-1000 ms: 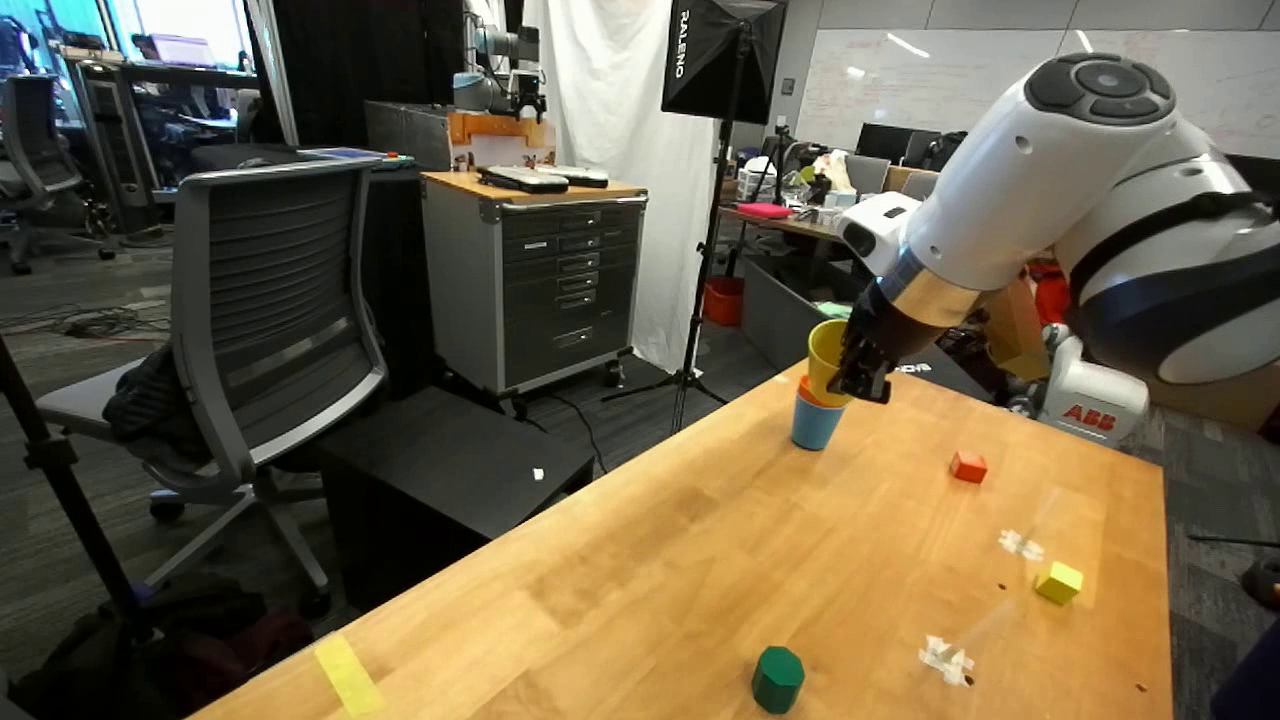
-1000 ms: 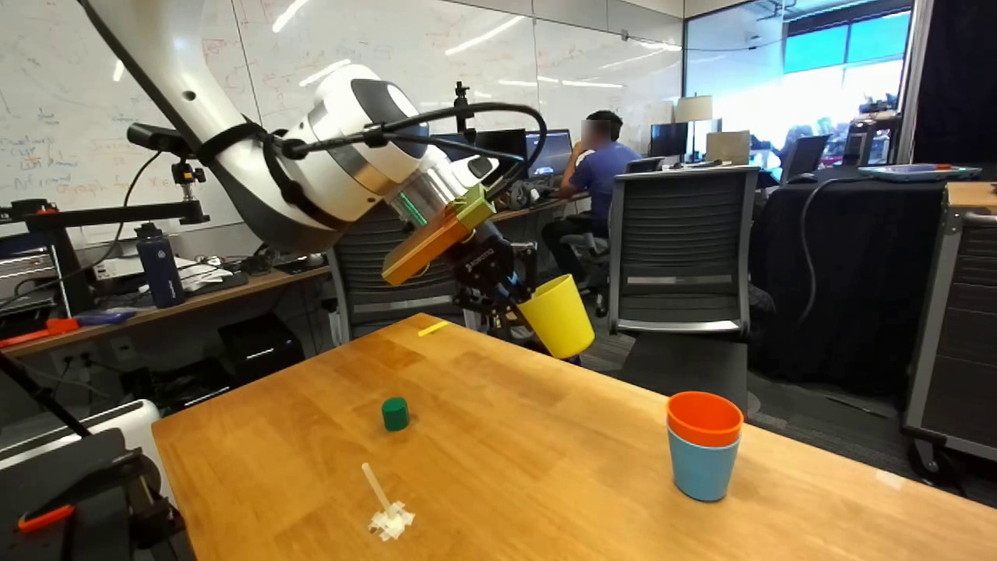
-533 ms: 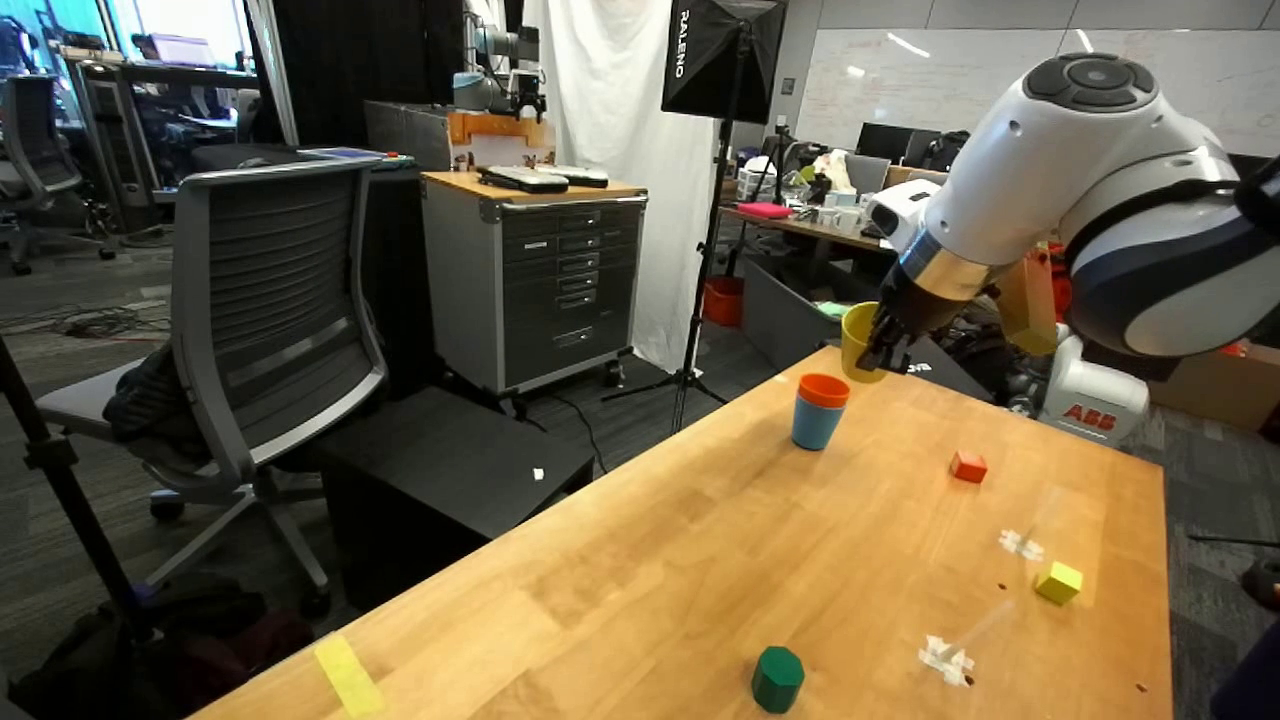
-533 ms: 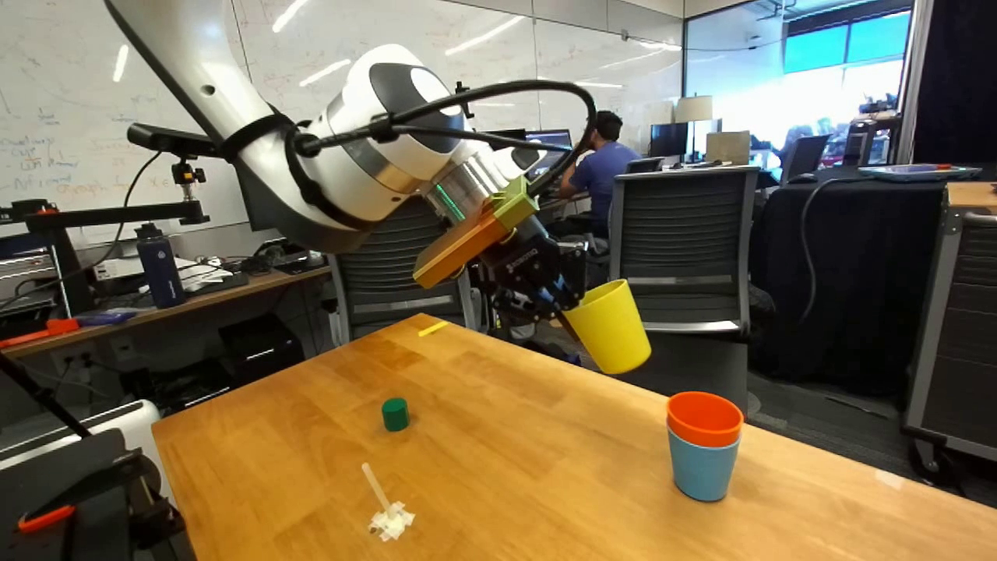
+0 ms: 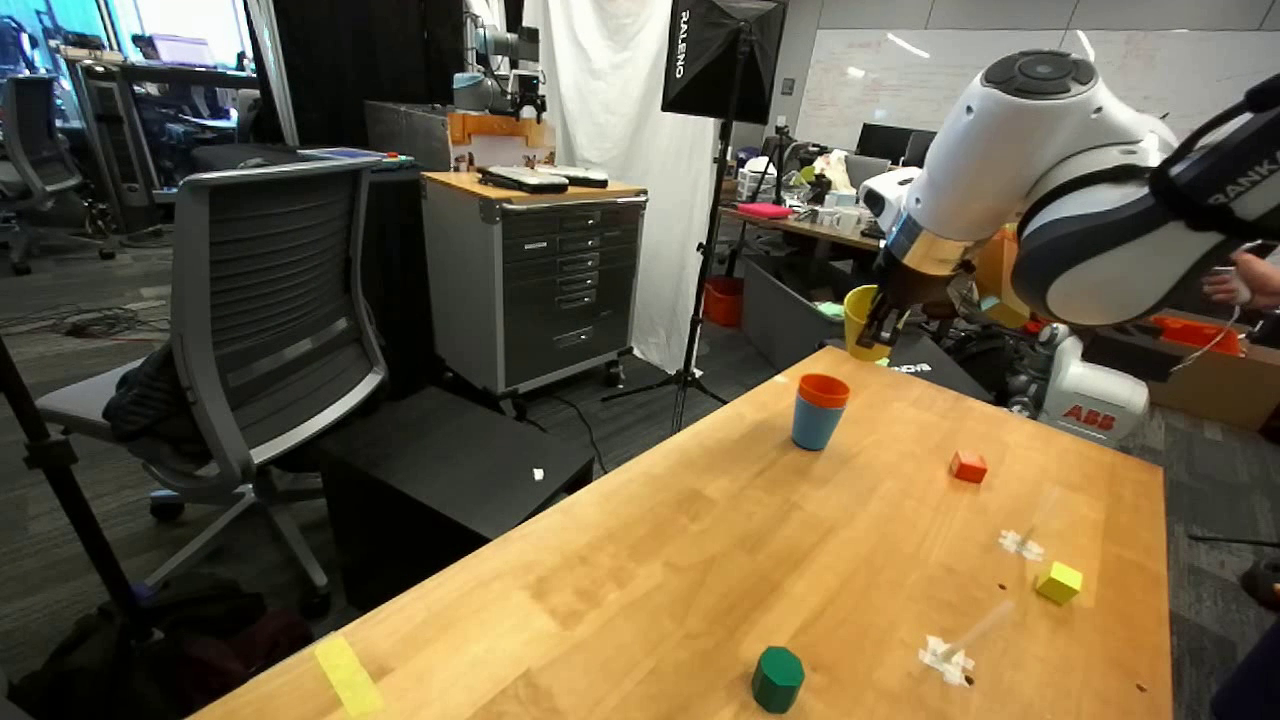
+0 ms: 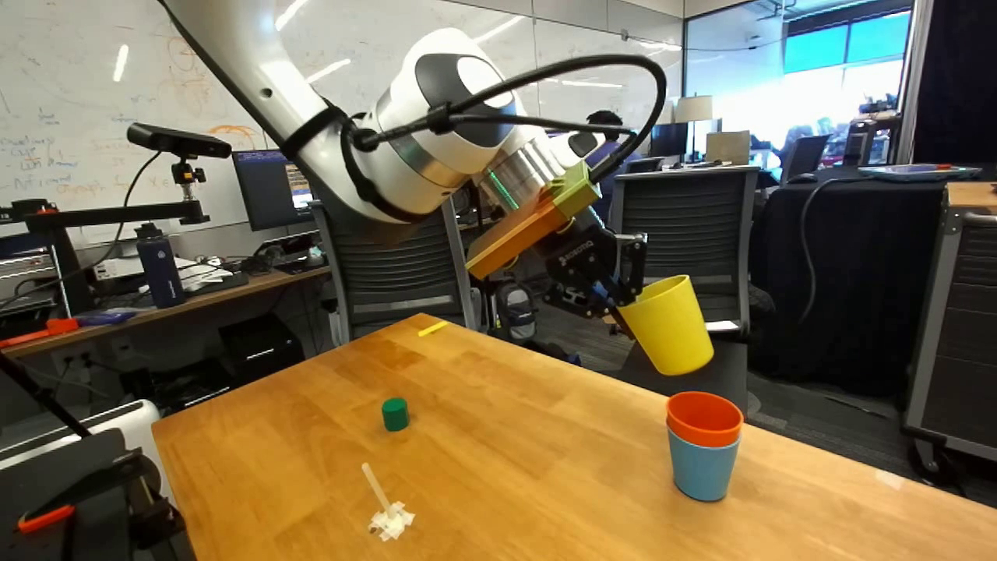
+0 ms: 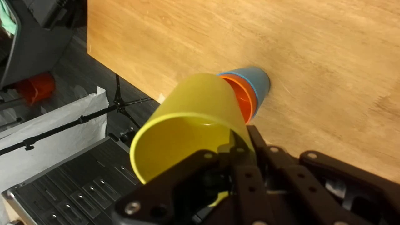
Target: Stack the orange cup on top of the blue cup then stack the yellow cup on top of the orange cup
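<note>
My gripper [image 7: 242, 140] is shut on the rim wall of the yellow cup [image 7: 200, 97], one finger inside it and one outside. The yellow cup hangs in the air, tilted, in both exterior views [image 5: 860, 322] [image 6: 668, 327]. The orange cup [image 6: 704, 421] sits upright inside the blue cup [image 6: 704, 469], its upper part showing above the blue rim. This stack stands on the table near its long edge. The yellow cup is above and to the left of the stack in that view, apart from it. In the wrist view it partly hides the orange cup [image 7: 245, 100] and blue cup [image 7: 258, 79].
On the wooden table [image 5: 640, 560] lie a red block [image 5: 968, 466], a yellow block [image 5: 1059, 582] and a green cylinder [image 5: 778, 680]. A thin stick [image 6: 375, 487] stands up from white tape. A chair [image 6: 678, 249] stands behind the table edge.
My gripper has carried the yellow cup toward the stack, rightward in an exterior view, and it appears a little higher in the opposite exterior view. The orange and blue cups have not moved.
</note>
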### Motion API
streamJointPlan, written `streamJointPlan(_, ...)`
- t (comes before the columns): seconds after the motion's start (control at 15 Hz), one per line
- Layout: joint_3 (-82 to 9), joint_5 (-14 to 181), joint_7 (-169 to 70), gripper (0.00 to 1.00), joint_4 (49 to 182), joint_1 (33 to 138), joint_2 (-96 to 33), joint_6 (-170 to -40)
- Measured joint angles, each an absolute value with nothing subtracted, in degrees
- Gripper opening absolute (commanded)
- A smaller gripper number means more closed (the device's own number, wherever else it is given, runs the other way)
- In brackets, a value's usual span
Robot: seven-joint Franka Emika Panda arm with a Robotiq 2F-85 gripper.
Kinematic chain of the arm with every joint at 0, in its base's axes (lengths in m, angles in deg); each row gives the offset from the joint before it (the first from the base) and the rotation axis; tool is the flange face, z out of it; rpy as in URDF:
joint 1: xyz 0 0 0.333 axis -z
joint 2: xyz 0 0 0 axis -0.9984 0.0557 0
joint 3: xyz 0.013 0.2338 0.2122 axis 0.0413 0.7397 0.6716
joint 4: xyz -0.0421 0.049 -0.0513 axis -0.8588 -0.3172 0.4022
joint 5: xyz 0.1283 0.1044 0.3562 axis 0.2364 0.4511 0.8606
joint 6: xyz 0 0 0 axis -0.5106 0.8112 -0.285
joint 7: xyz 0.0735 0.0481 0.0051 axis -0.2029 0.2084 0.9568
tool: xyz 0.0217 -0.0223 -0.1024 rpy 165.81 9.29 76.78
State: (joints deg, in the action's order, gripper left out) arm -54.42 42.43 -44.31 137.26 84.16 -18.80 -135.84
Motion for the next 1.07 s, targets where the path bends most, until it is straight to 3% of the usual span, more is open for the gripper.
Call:
streamJointPlan(0.53, -46.9, 45.5, -42.1, 0.01, 126.5, 87.6, -8.5, -130.9)
streamJointPlan(1.07, -46.0, 50.1, -37.4, 0.01, 117.9, 90.0, -3.5, -127.3)
